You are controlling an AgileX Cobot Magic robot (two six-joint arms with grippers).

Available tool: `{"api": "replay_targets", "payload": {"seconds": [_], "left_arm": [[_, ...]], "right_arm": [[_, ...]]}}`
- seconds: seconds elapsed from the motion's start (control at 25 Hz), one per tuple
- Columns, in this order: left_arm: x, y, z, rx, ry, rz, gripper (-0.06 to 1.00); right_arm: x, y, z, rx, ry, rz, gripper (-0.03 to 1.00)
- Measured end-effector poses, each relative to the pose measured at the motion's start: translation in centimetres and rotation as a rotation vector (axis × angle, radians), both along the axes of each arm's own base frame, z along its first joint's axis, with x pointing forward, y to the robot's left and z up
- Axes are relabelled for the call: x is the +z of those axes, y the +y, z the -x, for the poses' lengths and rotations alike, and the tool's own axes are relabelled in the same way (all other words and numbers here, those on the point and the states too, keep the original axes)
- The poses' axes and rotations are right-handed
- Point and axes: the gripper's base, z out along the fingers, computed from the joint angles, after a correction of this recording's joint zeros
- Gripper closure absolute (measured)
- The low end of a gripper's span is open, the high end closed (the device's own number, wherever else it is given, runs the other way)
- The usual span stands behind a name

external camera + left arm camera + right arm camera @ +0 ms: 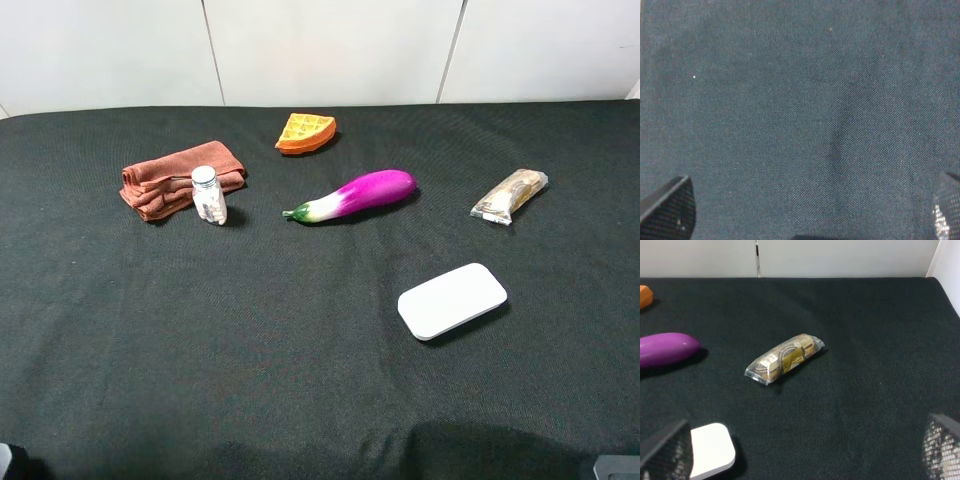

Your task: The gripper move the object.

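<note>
I see small clear shaker jar with white cap upright on black cloth surface, touching folded brown towel. No legible label. Left hand spread, empty; right hand spread, empty.

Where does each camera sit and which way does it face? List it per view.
Exterior high: mounted above, looking down at the jar, eggplant, white box; no gripper visible.
Left wrist: on the left arm, facing bare black cloth; fingertips at the edges.
Right wrist: on the right arm, facing the snack packet; fingertips visible.
Shared: exterior and right wrist show packet, eggplant, box.
</note>
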Motion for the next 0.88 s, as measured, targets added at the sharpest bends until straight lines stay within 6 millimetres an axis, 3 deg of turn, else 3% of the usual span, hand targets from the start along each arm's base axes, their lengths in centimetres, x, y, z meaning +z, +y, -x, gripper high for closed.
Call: {"api": "replay_targets", "payload": {"seconds": [0.2, 0.44, 0.88], "left_arm": [[-1.5, 0.1, 2.1, 0.016, -0.08, 0.013, -0.03], [-1.5, 0.1, 3.8, 0.025, -0.195, 0.024, -0.03], [-1.7, 0.3, 4.5, 0.033, -0.265, 0.005, -0.03]], "right_arm": [[0.0, 0.0, 0.0, 0.0, 0.0, 0.0, 0.27], [0.0, 0.0, 0.0, 0.0, 0.0, 0.0, 0.27], [0.0, 0.0, 0.0, 0.0, 0.0, 0.0, 0.27]]}}
